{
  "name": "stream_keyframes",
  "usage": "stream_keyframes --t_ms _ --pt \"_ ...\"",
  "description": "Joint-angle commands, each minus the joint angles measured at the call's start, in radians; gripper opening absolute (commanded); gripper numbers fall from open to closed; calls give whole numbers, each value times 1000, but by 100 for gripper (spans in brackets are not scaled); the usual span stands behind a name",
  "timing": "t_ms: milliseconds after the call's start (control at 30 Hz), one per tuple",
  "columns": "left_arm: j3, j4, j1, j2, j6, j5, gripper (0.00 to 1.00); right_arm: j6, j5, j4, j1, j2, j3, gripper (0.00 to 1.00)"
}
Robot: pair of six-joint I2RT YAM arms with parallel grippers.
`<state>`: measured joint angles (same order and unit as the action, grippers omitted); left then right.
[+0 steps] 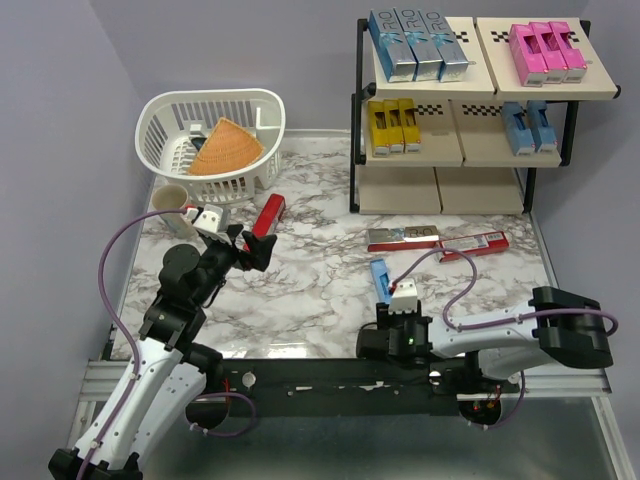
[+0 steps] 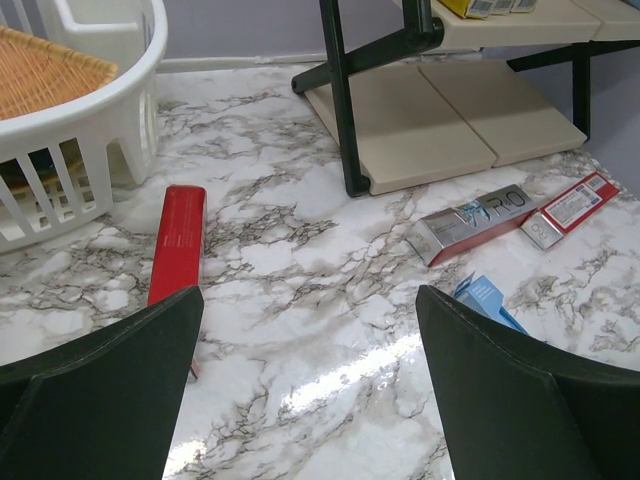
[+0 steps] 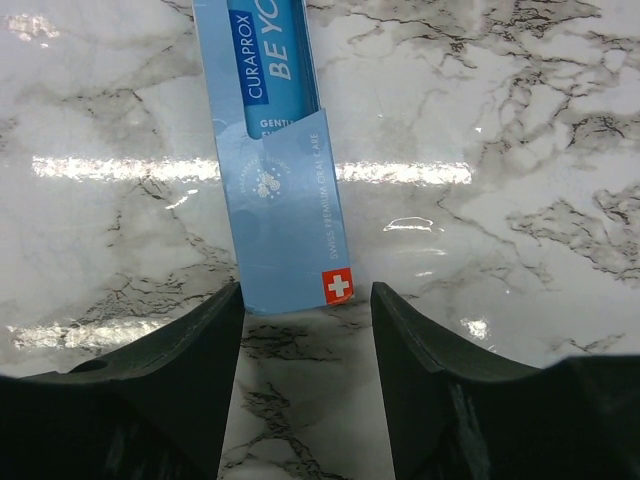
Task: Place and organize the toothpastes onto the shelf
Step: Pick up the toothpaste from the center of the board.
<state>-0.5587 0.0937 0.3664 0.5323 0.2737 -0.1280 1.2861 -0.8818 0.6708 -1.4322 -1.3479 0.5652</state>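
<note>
While the left tool hangs with fingers spread wide, the right one is part open down at the table and nothing is pinched, four toothpaste cartons lie loose on the tabletop (image 1: 310, 300). The right tool (image 3: 305, 292) straddles the near end of a light blue Curaprox carton (image 3: 280, 170), a flat glossy box with a small Swiss cross at its corner. Its right finger sits just beside that corner, and its left finger is by the other near corner of the box. The left tool (image 2: 310, 300) faces a red carton (image 2: 178, 240), long and slim, whose near end slips behind the left finger. Near that carton stands a white slatted plastic basket (image 1: 155, 150) holding a woven, cone-shaped straw piece (image 1: 225, 150). Farther right, in front of the shelf (image 1: 480, 140), a shiny silver carton (image 1: 403, 237) and a red-and-white carton (image 1: 472, 244) lie nearly end to end. The shelf has a black metal frame and beige panels edged with checkered strips. Three silver-blue cartons (image 1: 420, 45) and three pink cartons (image 1: 547, 50) lie on its top tier, with yellow cartons (image 1: 393, 125) and light blue cartons (image 1: 530, 125) on the middle one. The tabletop is white and marble-patterned, with grey veins and a glossy sheen. Pale lilac walls (image 1: 60, 100) close it in behind and at the left.
</note>
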Motion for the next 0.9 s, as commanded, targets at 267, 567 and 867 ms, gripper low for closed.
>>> stream_keyframes --t_ms 267,567,867 --pt "2 -2 -7 6 -11 -12 99 -180 -68 -304 22 124 -140 62" --pt "2 -2 -7 6 -11 -10 99 -246 -80 -395 58 158 -185 51" --pt "0 1 -7 11 -11 -9 99 -404 -51 -300 58 283 -105 41"
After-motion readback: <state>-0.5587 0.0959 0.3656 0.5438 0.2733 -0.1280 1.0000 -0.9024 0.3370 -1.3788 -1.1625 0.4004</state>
